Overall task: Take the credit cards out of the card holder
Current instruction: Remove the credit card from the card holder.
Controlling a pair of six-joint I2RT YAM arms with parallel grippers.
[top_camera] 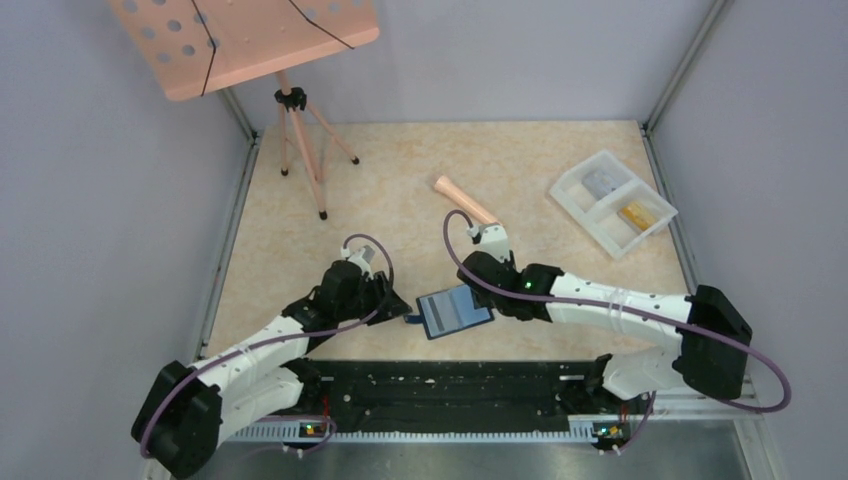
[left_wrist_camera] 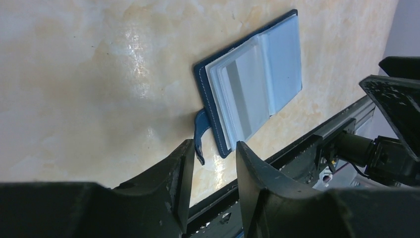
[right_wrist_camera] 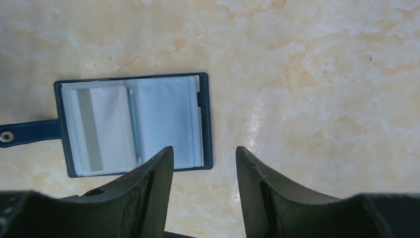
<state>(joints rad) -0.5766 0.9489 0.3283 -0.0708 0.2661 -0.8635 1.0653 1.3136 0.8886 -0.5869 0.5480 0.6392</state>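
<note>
The left tool (left_wrist_camera: 214, 148), jaws parted and empty, is hovering at the card holder's (left_wrist_camera: 252, 84) tab (left_wrist_camera: 199, 130), probably to pin it. The right tool (right_wrist_camera: 204, 153), parted a little wider and empty, is hanging over the opposite edge. The card holder is lying open on the counter (right_wrist_camera: 322, 74), a card (right_wrist_camera: 101, 126) showing inside.
</note>
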